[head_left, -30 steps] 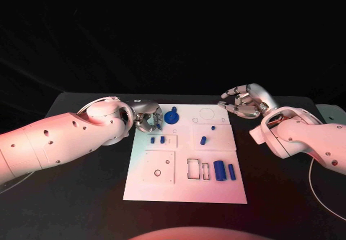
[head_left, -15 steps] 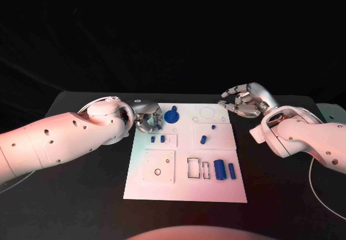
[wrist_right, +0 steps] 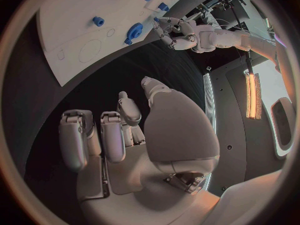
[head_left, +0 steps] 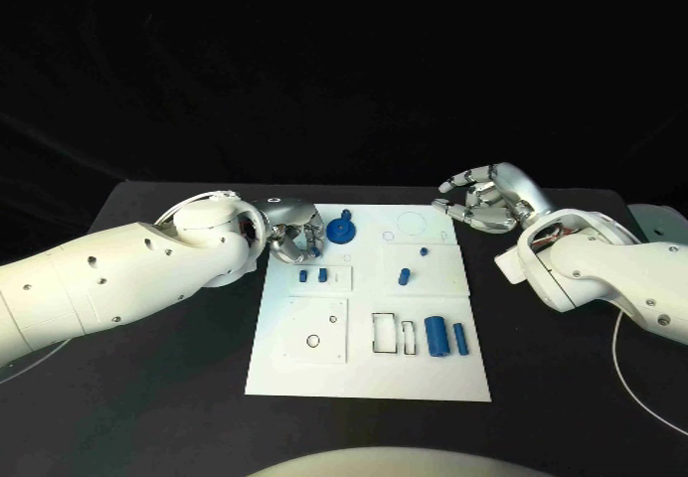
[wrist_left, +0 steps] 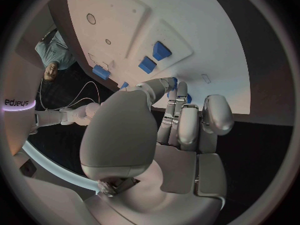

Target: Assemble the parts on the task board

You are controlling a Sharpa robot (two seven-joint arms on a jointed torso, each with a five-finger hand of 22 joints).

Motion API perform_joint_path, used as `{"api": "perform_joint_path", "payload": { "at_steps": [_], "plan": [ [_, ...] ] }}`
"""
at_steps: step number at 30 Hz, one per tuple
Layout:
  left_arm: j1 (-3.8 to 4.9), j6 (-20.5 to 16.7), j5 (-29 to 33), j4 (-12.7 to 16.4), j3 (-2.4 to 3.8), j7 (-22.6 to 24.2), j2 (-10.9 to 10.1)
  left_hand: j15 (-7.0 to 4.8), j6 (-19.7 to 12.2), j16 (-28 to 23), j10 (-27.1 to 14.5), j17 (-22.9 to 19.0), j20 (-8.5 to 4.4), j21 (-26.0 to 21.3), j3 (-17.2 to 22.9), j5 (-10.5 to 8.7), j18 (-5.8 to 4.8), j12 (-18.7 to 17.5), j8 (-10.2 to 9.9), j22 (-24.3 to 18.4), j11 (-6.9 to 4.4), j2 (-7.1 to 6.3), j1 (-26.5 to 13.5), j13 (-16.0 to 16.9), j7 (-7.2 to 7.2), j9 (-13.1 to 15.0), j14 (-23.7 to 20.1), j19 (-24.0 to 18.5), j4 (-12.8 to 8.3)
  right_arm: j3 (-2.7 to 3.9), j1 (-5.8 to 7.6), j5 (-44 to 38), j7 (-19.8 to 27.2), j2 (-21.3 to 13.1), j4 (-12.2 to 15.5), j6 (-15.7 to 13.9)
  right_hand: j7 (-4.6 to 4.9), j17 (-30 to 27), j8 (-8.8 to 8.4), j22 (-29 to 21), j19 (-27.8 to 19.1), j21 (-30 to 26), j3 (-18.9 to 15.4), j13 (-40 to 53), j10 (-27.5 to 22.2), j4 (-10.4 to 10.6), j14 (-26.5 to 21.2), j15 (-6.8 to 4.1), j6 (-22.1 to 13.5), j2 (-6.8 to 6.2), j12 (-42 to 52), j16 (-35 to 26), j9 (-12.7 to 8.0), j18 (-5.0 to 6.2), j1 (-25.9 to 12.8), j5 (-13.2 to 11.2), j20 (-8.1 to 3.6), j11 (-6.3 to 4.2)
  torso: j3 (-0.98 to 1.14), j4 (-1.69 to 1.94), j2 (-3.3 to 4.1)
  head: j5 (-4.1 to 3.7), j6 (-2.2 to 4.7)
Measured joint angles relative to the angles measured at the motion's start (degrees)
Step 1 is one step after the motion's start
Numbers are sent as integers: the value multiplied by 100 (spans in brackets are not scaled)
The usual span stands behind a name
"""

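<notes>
1. We see one black table [head_left: 172, 388] carrying one flat white rectangular task board [head_left: 370, 368] at its middle.
2. Two white arms come in, each ending in a silver hand. The left hand [head_left: 294, 237] sits at the board's far left corner, fingers curled down by the edge; in the left wrist view a bit of blue shows at the fingertips [wrist_left: 177, 92], but we cannot tell whether they pinch anything. The right hand [head_left: 485, 202] hovers off the board's far right corner, fingers loosely curled in towards the palm, with nothing in it.
3. We count seven blue parts on the board. One round blue disc with a small tab [head_left: 341, 232] lies at the far edge, just beside the left hand.
4. Two blue cylinders, a thick one [head_left: 435, 339] and a thinner one [head_left: 459, 337], lie side by side near the board's right edge.
5. Two small blue blocks [head_left: 313, 275] stand in the left raised panel.
6. Two small blue pegs [head_left: 406, 276] sit in the right panel, one nearer the far edge [head_left: 421, 252].
7. Against the earlier pictures, neither the hands nor the parts have shifted.
</notes>
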Motion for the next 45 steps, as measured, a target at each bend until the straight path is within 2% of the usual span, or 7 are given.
{"api": "perform_joint_path", "payload": {
  "at_steps": [19,43,45],
  "plan": [
    [4,51,31,-55,1,-4,72,0,20,0,41,-21,0,0,0,-34,0,-24,0,0,1,0,0,0,-21,-1,0,0,0,0,-1,0,0,-1,3,1,0,-1,0,-1,0,0,0,0,0,0,0,0,0,0,0,0,0,0,0,0,0,0,1,-6,0,-8,-16],
    [2,99,26,-63,-3,-21,93,-14,146,0,195,-22,-42,0,-48,-36,0,-29,2,26,-71,22,-23,32,-61,30,14,42,-48,0,-1,0,0,-5,2,1,0,-2,0,-2,0,0,0,0,0,0,0,0,0,0,0,0,1,0,0,0,0,0,2,-3,-3,-5,-26],
    [2,99,26,-64,-3,-21,95,-14,146,0,195,-45,-42,0,-48,-36,0,-71,3,21,-71,-7,-53,38,-61,31,14,42,-48,0,-1,0,0,-4,2,1,0,-2,0,0,0,0,0,0,0,0,0,0,0,0,0,0,1,0,0,0,0,0,2,-3,-3,-5,-24]
  ]
}}
